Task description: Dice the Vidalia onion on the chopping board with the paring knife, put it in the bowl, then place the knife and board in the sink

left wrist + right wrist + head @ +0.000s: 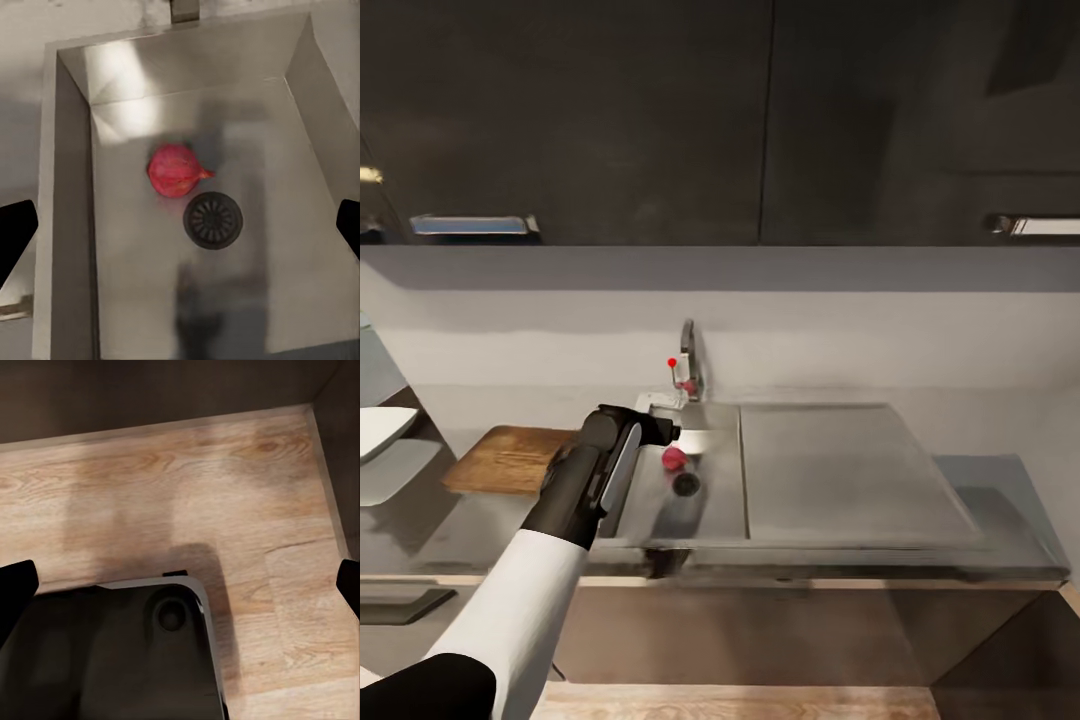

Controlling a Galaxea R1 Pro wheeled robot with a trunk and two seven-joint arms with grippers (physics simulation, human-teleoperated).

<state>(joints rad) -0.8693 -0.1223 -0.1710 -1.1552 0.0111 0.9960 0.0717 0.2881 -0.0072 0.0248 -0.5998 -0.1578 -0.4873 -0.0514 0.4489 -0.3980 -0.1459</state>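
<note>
A reddish Vidalia onion lies in the sink basin, right beside the round drain. My left gripper hangs open above the basin, its dark fingertips spread wide to either side of the onion and well clear of it. My left arm reaches over the sink's left rim. The chopping board lies on the countertop left of the sink. A white bowl shows at the left edge. My right gripper is open over the floor. The paring knife is out of view.
The chrome tap with its red knob stands behind the basin. A flat drainboard stretches to the sink's right. Dark wall cabinets hang above. Below my right gripper are the wooden floor and my black base.
</note>
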